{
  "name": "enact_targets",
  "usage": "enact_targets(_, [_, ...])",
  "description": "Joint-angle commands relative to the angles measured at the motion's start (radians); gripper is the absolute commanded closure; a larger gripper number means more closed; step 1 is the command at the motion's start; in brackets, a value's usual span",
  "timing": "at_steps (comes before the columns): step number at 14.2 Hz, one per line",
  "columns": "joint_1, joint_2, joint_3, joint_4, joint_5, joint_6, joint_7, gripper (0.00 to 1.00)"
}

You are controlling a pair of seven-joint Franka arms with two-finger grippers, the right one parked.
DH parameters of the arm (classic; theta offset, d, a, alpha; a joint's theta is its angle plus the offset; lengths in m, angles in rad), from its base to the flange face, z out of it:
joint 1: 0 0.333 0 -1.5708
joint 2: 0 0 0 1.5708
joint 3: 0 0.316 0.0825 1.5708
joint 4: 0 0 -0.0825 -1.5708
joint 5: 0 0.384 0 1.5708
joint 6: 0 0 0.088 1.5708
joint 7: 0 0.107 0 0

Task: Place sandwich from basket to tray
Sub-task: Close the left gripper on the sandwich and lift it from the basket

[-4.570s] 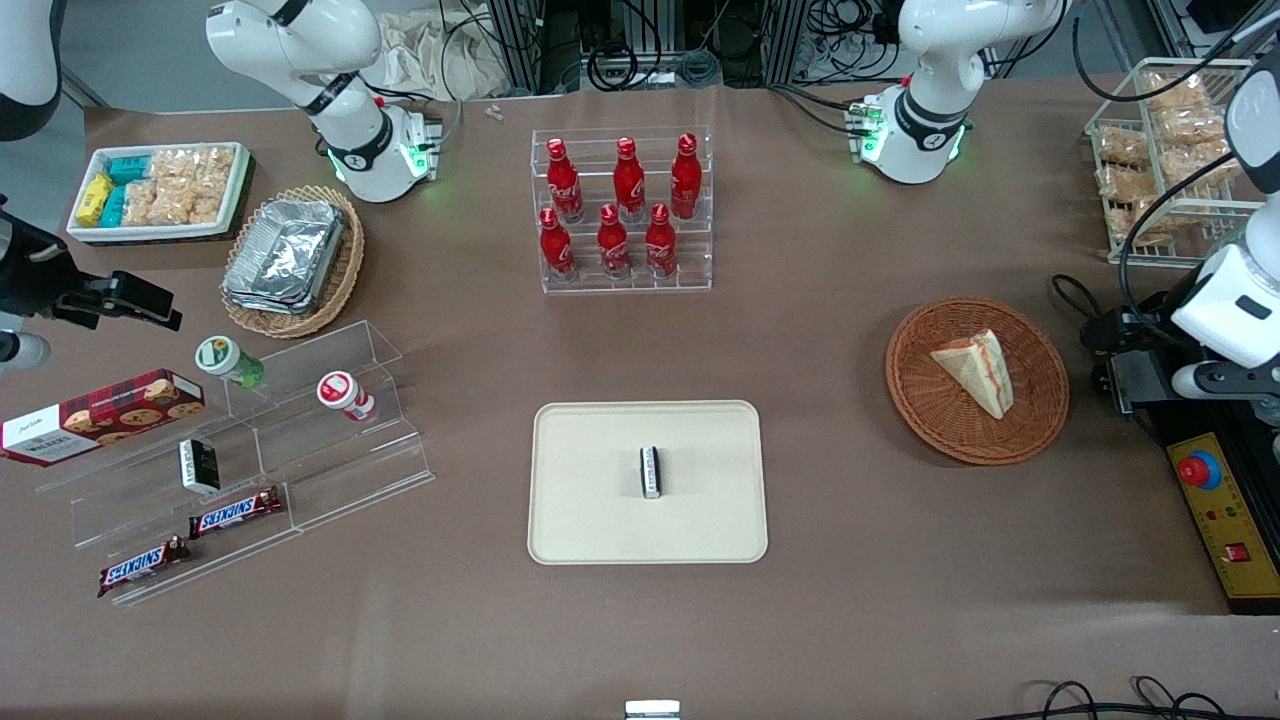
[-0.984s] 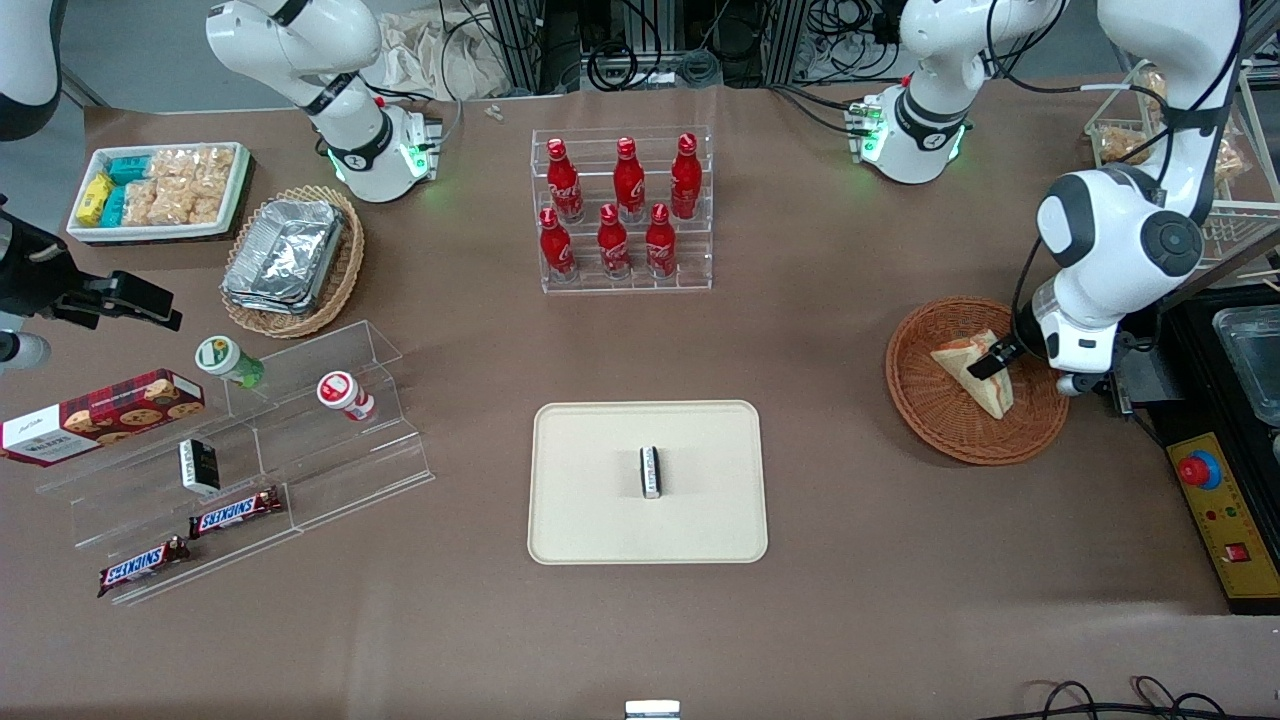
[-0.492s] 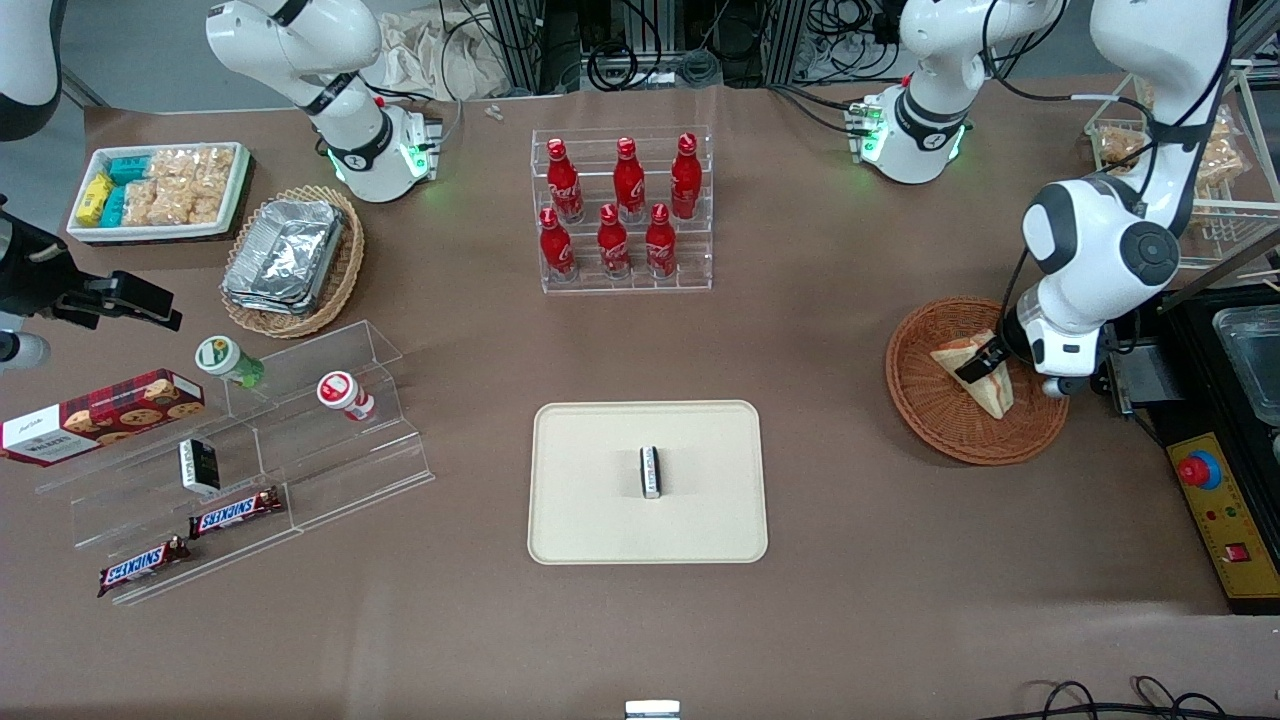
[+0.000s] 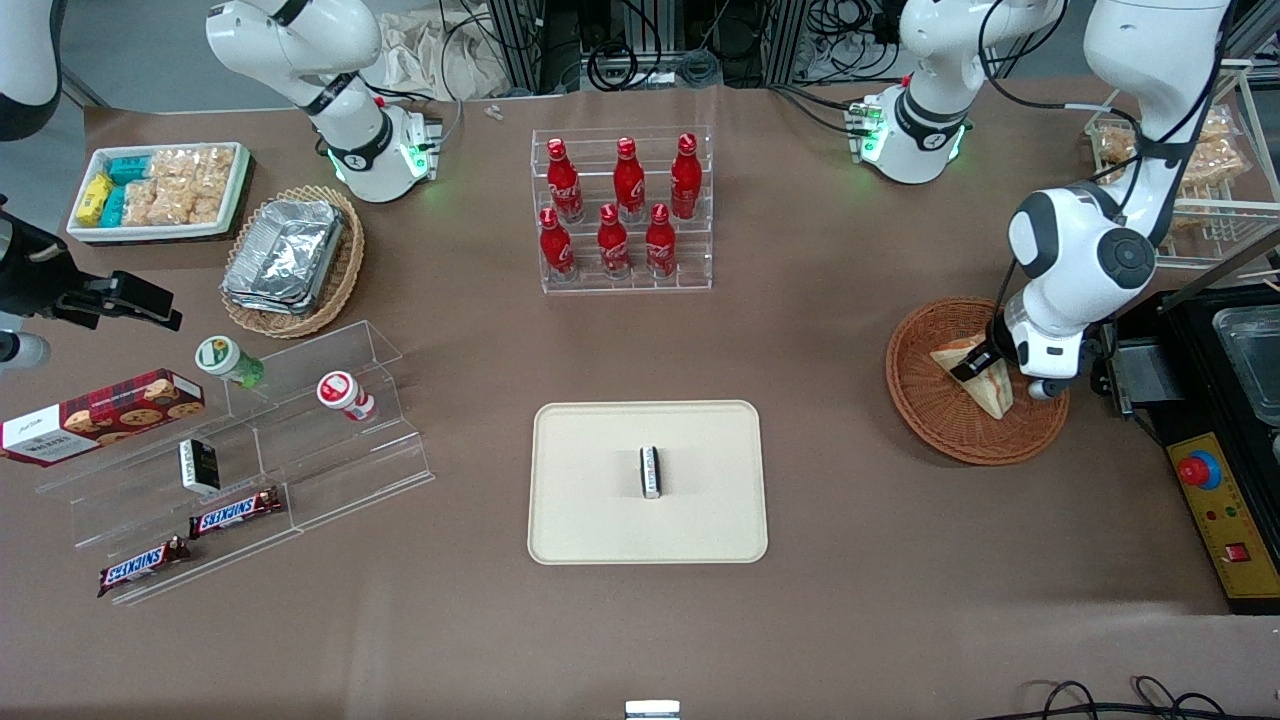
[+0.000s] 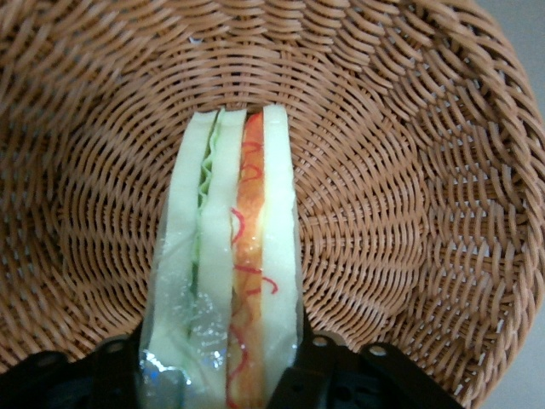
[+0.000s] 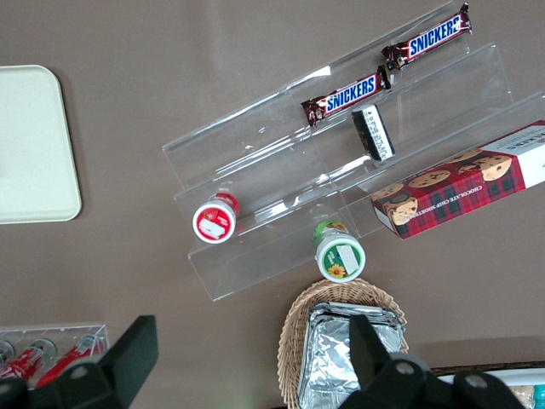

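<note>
Left wrist view showed my gripper (image 5: pixel 220 375) straddling the sandwich (image 5: pixel 228 256) in the basket (image 5: pixel 383 170), fingers spread wide; squeezing its slick wrapper risked a slip.

You have a brown table (image 4: pixel 860 520) carrying the beige tray (image 4: pixel 600 540) nearest the front camera (mid-table). The reddish basket (image 4: pixel 930 420) sits toward the working arm's end, with the gripper (image 4: pixel 972 367) down inside it. A clear bottle rack (image 4: pixel 625 280) stands farther from the camera than the tray. A clear stepped stand (image 4: pixel 340 470), a tan basket (image 4: pixel 345 270) and a white bin (image 4: pixel 150 232) lie toward the parked arm's end.
</note>
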Motion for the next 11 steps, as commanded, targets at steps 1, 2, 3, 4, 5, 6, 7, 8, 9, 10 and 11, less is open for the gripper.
enact_targets(1, [-0.004,-0.032,-0.001,-0.012,0.040,0.011,-0.023,1.00])
enact_targets(2, [-0.005,-0.046,-0.001,-0.008,0.040,-0.029,-0.023,1.00])
enact_targets(3, [-0.005,-0.072,-0.003,-0.001,0.043,-0.075,-0.018,1.00])
enact_targets(4, [-0.007,-0.104,-0.007,0.000,0.043,-0.110,-0.018,1.00])
enact_targets(5, [-0.006,-0.141,-0.024,0.002,0.043,-0.156,-0.018,1.00])
enact_targets(6, [-0.005,-0.183,-0.039,0.015,0.043,-0.218,-0.015,1.00])
enact_targets(7, [-0.005,-0.216,-0.043,0.044,0.043,-0.290,-0.009,1.00])
enact_targets(8, [-0.007,-0.243,-0.055,0.093,0.043,-0.377,-0.006,1.00])
enact_targets(9, [-0.006,-0.253,-0.084,0.174,0.043,-0.489,-0.006,1.00])
enact_targets(10, [-0.005,-0.250,-0.107,0.278,0.043,-0.616,-0.004,1.00])
enact_targets(11, [-0.007,-0.234,-0.130,0.398,0.041,-0.731,-0.003,1.00])
